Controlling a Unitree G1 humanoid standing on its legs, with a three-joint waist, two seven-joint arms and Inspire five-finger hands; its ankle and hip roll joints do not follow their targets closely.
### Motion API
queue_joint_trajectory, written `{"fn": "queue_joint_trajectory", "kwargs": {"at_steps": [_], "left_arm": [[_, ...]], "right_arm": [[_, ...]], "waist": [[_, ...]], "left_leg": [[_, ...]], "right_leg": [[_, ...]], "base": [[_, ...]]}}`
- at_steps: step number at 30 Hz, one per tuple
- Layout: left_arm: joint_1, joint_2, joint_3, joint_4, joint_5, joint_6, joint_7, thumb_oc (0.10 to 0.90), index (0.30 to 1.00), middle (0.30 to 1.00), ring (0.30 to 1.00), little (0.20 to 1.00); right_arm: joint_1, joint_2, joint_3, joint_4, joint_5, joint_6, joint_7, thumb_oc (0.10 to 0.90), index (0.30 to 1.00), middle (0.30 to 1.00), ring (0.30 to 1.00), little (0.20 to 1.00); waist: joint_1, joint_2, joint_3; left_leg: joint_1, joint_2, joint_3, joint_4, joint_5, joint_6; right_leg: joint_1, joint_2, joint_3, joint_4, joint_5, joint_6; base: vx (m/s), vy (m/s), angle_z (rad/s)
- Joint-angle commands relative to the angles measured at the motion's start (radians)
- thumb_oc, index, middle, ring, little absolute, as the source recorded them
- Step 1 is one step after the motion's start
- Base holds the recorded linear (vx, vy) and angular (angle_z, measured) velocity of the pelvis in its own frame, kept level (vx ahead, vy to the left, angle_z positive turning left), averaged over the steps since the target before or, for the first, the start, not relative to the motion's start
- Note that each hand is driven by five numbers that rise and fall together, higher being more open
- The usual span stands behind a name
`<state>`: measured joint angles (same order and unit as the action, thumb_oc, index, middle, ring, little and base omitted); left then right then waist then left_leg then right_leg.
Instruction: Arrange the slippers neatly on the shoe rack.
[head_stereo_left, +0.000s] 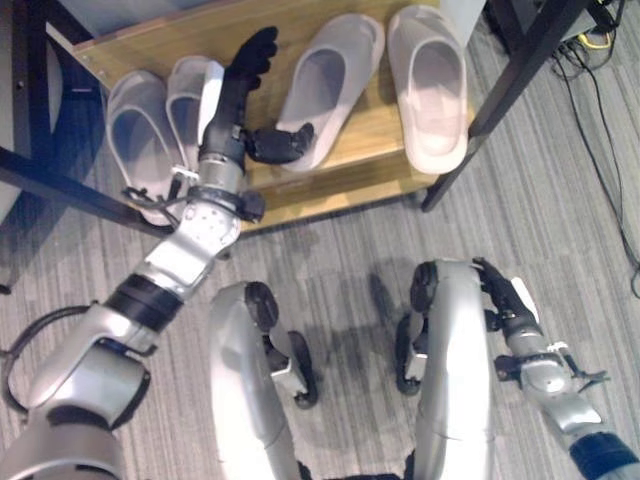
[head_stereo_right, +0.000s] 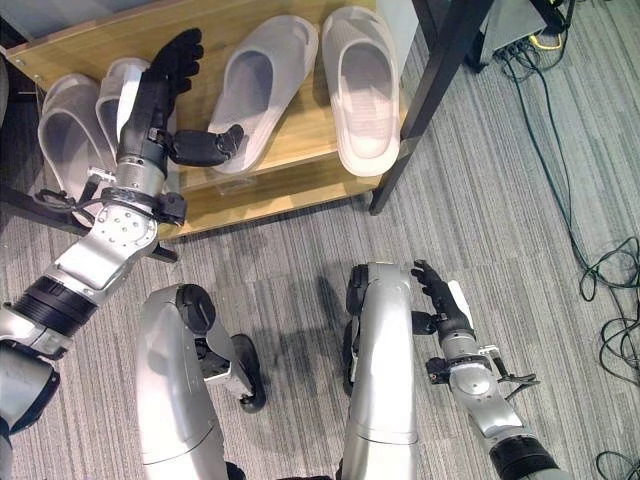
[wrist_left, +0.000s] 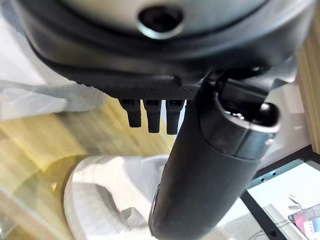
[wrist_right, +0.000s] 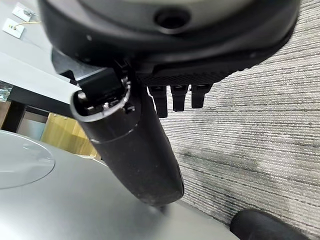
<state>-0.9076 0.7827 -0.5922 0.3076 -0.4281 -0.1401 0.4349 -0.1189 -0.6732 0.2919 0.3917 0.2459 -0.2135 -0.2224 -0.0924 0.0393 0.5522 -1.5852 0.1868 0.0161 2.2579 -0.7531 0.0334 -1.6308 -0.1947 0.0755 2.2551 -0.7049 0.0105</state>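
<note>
- Down low over the grey carpet (head_stereo_left: 340, 270), well away from the shoe rack (head_stereo_left: 375, 150), hangs the right robot hand (head_stereo_left: 505, 295). Its fingers (wrist_right: 180, 97) are straight and loose, and it holds nothing.
- Grey carpet lies in front of the shoe rack.
- Over the shoe rack reaches the left robot hand (head_stereo_left: 240, 85). Its fingers (head_stereo_left: 258, 50) are stretched out wide and its thumb (head_stereo_left: 285, 143) sticks out to the side. It holds nothing.
- Four light grey slippers lie on the wooden shoe rack.
- Two of them, the left pair (head_stereo_left: 160, 125), lie close side by side at the left end of the shoe rack.
- The tilted slipper (head_stereo_left: 335, 85) lies near the middle of the shoe rack, slanted. The thumb touches its near end.
- The right slipper (head_stereo_left: 432, 85) lies toward the right end of the shoe rack, just beside the tilted slipper.
- A black post (head_stereo_left: 510, 90) stands at the right end of the shoe rack.
</note>
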Motion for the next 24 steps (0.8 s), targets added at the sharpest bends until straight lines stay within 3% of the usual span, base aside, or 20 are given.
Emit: {"fn": "queue_joint_trajectory", "kwargs": {"at_steps": [1,14,24], "left_arm": [[-0.046,0.068,0.108,-0.122,-0.028,-0.114,-0.016,0.8,0.9,0.9,0.9,0.9],[0.09,0.067,0.104,-0.261,-0.132,-0.101,-0.113,0.8,0.9,0.9,0.9,0.9],[-0.02,-0.046,0.02,-0.274,-0.16,-0.1,-0.11,0.8,0.9,0.9,0.9,0.9]], "right_arm": [[-0.016,-0.013,-0.048,-0.141,-0.046,-0.048,0.001,0.8,0.9,0.9,0.9,0.9],[-0.003,-0.014,-0.064,-0.147,-0.051,-0.035,0.007,0.8,0.9,0.9,0.9,0.9],[-0.023,-0.014,-0.031,-0.138,-0.052,-0.035,0.006,0.8,0.9,0.9,0.9,0.9]], "waist": [[0.003,0.029,-0.032],[0.011,0.047,-0.032],[0.002,0.042,-0.032]], "left_leg": [[0.015,-0.04,-0.013,0.015,-0.051,-0.035],[0.015,-0.046,-0.018,0.019,-0.061,-0.035],[0.015,-0.046,-0.009,0.02,-0.063,-0.035]], "right_leg": [[0.061,-0.096,0.028,0.022,-0.085,0.037],[0.061,-0.098,0.026,0.024,-0.094,0.036],[0.061,-0.101,0.031,0.024,-0.093,0.034]], "base": [[0.0,0.0,0.0],[0.0,0.0,0.0],[0.0,0.0,0.0]]}}
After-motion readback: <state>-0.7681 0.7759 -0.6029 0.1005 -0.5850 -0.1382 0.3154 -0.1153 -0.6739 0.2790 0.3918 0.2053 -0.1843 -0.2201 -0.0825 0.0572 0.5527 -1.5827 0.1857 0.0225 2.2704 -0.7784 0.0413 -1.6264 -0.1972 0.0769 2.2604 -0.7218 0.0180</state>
